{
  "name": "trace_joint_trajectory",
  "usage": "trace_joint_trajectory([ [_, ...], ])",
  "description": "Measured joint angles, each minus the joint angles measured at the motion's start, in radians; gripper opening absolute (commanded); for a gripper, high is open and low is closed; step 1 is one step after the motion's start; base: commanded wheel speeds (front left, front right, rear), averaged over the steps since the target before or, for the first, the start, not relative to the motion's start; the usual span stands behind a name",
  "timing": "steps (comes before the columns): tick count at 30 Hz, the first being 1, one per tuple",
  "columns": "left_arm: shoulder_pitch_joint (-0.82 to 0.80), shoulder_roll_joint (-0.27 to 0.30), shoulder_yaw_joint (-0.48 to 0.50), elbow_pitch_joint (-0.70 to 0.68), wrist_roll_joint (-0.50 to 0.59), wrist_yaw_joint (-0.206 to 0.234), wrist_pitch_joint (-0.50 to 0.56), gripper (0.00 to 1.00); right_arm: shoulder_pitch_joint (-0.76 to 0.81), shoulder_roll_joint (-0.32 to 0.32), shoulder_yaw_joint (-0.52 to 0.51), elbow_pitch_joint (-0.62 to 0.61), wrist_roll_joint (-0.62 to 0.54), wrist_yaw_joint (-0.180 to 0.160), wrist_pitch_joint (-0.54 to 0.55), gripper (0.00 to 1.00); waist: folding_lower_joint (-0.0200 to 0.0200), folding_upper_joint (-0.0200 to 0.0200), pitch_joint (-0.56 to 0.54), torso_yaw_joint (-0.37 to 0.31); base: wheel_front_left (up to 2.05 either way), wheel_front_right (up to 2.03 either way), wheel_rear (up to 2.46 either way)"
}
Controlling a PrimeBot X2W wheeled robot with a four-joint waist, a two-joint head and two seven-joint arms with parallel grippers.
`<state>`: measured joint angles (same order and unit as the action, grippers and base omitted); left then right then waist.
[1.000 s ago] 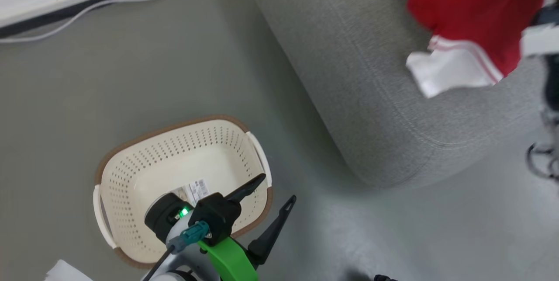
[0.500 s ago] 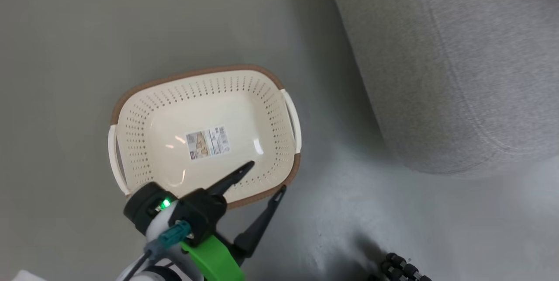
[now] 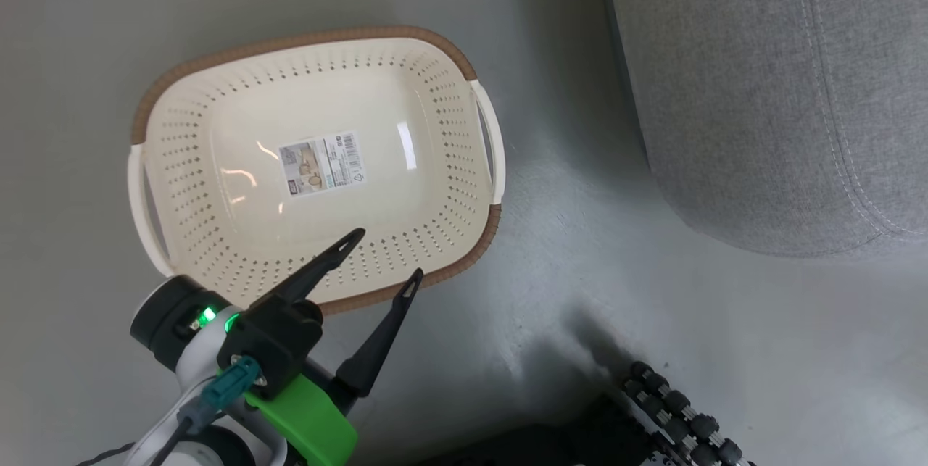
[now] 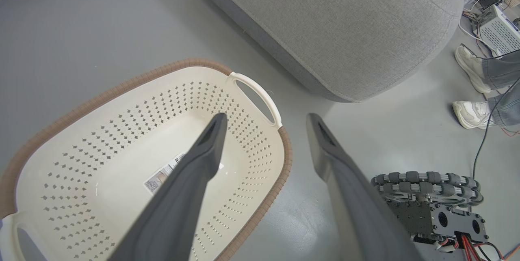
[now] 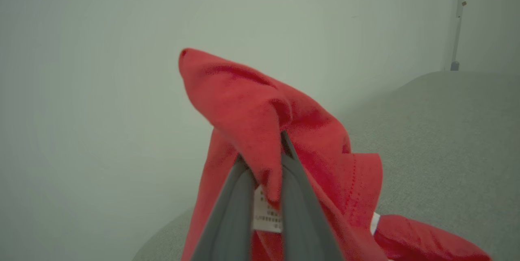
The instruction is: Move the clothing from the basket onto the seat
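Head view. Basket (image 3: 304, 37) in upper left of frame, on grey floor (image 3: 580, 248), bare inside apart from sticker (image 3: 322, 164) on its bottom; no red fabric in it. Seat (image 3: 754, 89) at upper right, well apart from basket, rounded corner and seam in frame. Left jaws at lower left, spread wide and grasping nothing, fingers (image 3: 319, 274) angled over near rim of basket; contact with it not evident. Wheeled base (image 3: 674, 408) at bottom right.

Left wrist view. Two dark fingers rising from bottom edge with broad gap between, one over basket interior, other over floor. Basket hollow bare here too. Seat across top of frame. Pale shoes (image 4: 471, 115) at right edge, a person standing by.

Right wrist view. Right jaws clenched on clothing (image 5: 252, 106): red fabric pinched between the fingers, peak of cloth standing above the tips at centre frame, white label (image 5: 266, 210) low down between them. Remainder draped toward bottom edge. Seat at right and lower left of frame. More red cloth (image 5: 426, 240) at lower right, lying on seat; same garment or a second one, cannot tell.

Judgement: transfer step, near its end. Basket cleared; held piece up by the seat, not yet let go. Next move likely: lower over cushion, part right jaws, lift clear without dragging fabric back off. Worth watching for cloth snagged on fingers at release.
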<state>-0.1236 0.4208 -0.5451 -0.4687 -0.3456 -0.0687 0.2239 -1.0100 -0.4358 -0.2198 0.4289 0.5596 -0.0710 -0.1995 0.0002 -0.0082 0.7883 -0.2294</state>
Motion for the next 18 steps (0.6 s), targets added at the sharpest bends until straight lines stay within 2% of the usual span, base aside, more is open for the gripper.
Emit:
trace_joint_trajectory([
  [2,-0.002,0.001,0.011,-0.002,0.0,0.004,-0.001,1.0,0.016,0.056,-0.002,0.041,0.02,0.0,-0.018,0.0,0.0,0.0,0.021,-0.01,0.0,0.0,0.0],
  [5,-0.012,0.002,0.021,-0.003,0.0,0.008,-0.005,1.0,0.034,0.066,-0.002,0.093,0.024,0.0,-0.025,0.0,0.0,0.0,0.041,-0.029,0.0,0.0,0.0],
  [6,-0.028,0.001,0.034,0.008,-0.003,0.007,-0.033,1.0,0.033,0.059,0.02,0.128,0.0,0.036,-0.04,0.87,0.0,0.0,0.041,-0.059,0.0,0.0,0.0],
  [7,-0.052,-0.023,0.037,0.043,-0.027,0.006,-0.079,1.0,0.029,0.047,0.08,0.147,-0.048,0.072,-0.046,1.0,-0.0001,0.0,-0.001,-0.072,0.0,0.0,0.0],
  [14,-0.056,-0.086,0.042,0.088,-0.084,-0.002,-0.144,1.0,0.068,0.044,0.142,0.092,-0.12,0.126,-0.055,1.0,-0.0001,0.0,-0.079,-0.09,0.0,0.0,0.0],
  [18,-0.06,-0.116,0.053,0.113,-0.105,-0.002,-0.183,1.0,0.119,0.041,0.151,0.061,-0.139,0.137,-0.055,1.0,-0.0001,0.0,-0.118,-0.095,0.0,0.0,0.0],
])
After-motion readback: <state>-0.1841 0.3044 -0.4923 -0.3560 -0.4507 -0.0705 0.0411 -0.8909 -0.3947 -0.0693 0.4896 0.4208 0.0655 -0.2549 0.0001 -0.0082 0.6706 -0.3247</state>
